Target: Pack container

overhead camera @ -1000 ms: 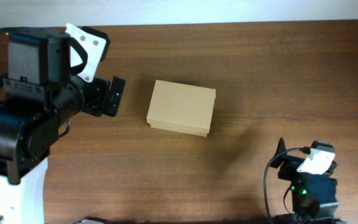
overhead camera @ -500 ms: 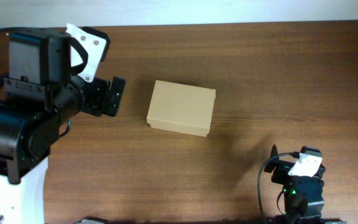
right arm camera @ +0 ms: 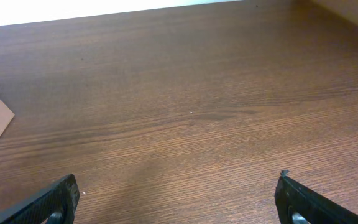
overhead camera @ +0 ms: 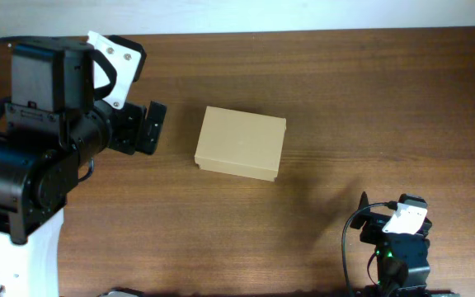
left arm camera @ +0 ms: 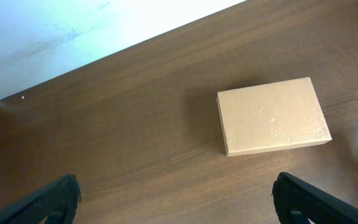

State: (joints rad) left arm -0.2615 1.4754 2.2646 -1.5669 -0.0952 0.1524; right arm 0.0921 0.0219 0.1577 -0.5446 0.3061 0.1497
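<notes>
Overhead, the container (overhead camera: 241, 143) lies closed in the middle of the counter (overhead camera: 361, 91), its contents hidden and no goods to pack in sight — the risk, I judge, is a push sliding the light container instead of lifting its flap. The left wrist view puts it ahead and right of the left hand (left arm camera: 182, 202), fingers spread wide, holding nothing. In the right wrist view the right hand (right arm camera: 185, 202) is equally wide and empty, with what seems a container corner at the left edge.
</notes>
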